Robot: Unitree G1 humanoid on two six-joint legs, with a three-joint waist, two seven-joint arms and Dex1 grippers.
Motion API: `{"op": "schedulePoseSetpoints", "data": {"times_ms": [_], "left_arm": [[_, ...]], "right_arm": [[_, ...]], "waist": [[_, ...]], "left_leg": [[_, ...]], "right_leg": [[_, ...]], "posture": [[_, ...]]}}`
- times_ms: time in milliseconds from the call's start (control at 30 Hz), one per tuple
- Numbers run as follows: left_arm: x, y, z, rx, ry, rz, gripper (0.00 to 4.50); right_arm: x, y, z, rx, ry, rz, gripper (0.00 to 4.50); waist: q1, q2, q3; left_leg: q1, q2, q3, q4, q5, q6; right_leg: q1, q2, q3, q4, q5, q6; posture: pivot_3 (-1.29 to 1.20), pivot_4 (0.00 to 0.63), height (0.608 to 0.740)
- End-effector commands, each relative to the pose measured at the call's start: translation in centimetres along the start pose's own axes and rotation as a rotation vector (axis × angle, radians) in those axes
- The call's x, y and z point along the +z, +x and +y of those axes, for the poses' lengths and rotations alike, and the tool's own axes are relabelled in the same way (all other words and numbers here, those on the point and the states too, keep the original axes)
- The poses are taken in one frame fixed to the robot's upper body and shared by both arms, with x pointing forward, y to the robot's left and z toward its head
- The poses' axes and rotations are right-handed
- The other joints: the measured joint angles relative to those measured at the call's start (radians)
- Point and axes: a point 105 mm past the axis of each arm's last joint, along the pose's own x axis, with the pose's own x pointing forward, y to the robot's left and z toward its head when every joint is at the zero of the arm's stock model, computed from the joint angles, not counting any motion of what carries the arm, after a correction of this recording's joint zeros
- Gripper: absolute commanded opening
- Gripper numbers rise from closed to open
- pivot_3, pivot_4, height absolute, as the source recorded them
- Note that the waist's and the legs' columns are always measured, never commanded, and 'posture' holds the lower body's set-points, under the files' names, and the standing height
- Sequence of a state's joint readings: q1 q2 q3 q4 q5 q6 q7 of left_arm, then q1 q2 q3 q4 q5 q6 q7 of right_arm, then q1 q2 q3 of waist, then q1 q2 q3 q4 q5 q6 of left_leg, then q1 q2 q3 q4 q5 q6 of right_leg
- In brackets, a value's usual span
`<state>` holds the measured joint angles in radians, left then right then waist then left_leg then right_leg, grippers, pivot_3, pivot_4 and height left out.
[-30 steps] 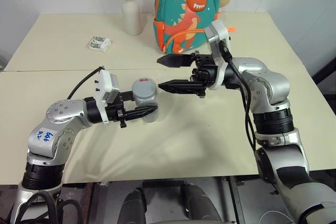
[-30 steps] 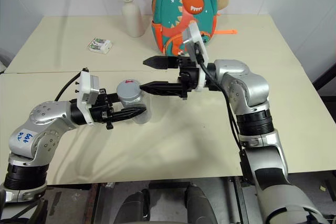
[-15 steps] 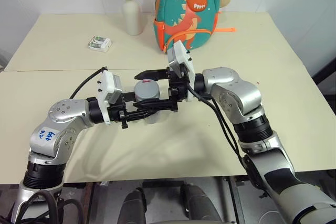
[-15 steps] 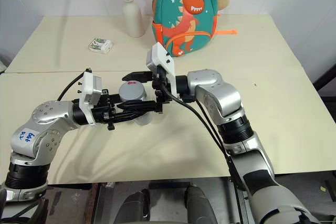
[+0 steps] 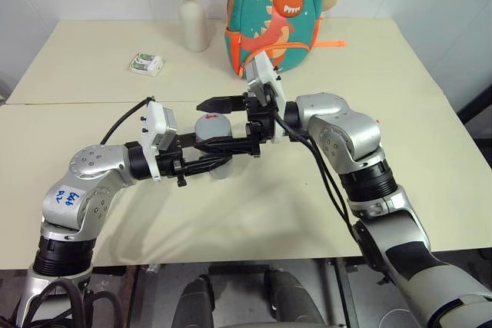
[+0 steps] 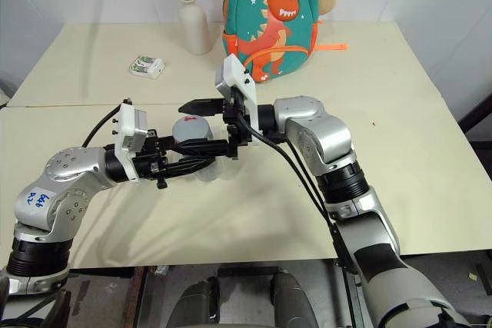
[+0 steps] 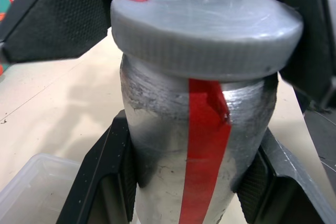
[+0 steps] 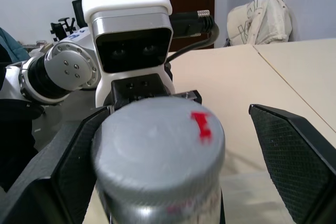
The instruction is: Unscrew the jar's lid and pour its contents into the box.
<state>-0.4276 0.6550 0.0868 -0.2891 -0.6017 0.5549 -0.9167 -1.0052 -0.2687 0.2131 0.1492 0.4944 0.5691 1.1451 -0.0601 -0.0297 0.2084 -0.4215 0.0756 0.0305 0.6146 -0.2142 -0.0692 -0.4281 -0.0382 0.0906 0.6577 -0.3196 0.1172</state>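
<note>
The right gripper (image 5: 219, 124) stands with its two fingers spread either side of the lid (image 5: 211, 124), with a gap on one side only. The left gripper (image 5: 209, 164) grips the jar (image 7: 184, 166) below the lid, blocking its sides. On the far table, the vase (image 5: 193, 24), backpack (image 5: 274, 13) and packet (image 5: 145, 64) stand well apart.

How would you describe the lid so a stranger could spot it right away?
Start at the dinosaur backpack on the cream table, then look nearer, between the two arms. There the left tool grips a small clear jar. The lid is its flat grey round cap, with a red mark on top.
</note>
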Motion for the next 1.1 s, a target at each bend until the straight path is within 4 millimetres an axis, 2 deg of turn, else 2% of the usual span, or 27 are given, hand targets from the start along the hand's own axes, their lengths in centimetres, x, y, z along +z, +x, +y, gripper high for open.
{"op": "schedulePoseSetpoints", "data": {"times_ms": [33, 500, 1100], "left_arm": [[0.6, 0.1, -0.5, -0.03, 0.023, -0.023, 2.0], [0.5, 0.1, -0.5, -0.035, 0.024, -0.021, 2.0], [0.6, 0.0, -0.5, -0.04, 0.028, -0.022, 2.0]], "right_arm": [[1.8, -1.8, -1.0, -0.065, -0.043, -0.041, 4.45], [1.4, -3.4, -1.5, -0.1, -0.036, -0.023, 4.45], [1.2, -4.0, -1.3, -0.062, -0.016, -0.027, 4.45]], "waist": [[0.0, 0.0, 0.0], [0.001, 0.0, 0.0], [0.001, 0.0, 0.0]], "left_leg": [[0.0, 0.0, 0.0, 0.0, 0.0, 0.0], [0.0, 0.0, 0.0, 0.0, 0.0, 0.0], [0.0, 0.0, 0.0, 0.0, 0.0, 0.0]], "right_leg": [[0.0, 0.0, 0.0, 0.0, 0.0, 0.0], [0.0, 0.0, 0.0, 0.0, 0.0, 0.0], [0.0, 0.0, 0.0, 0.0, 0.0, 0.0]], "posture": [[0.0, 0.15, 0.74], [0.0, 0.15, 0.74], [0.0, 0.15, 0.74]]}}
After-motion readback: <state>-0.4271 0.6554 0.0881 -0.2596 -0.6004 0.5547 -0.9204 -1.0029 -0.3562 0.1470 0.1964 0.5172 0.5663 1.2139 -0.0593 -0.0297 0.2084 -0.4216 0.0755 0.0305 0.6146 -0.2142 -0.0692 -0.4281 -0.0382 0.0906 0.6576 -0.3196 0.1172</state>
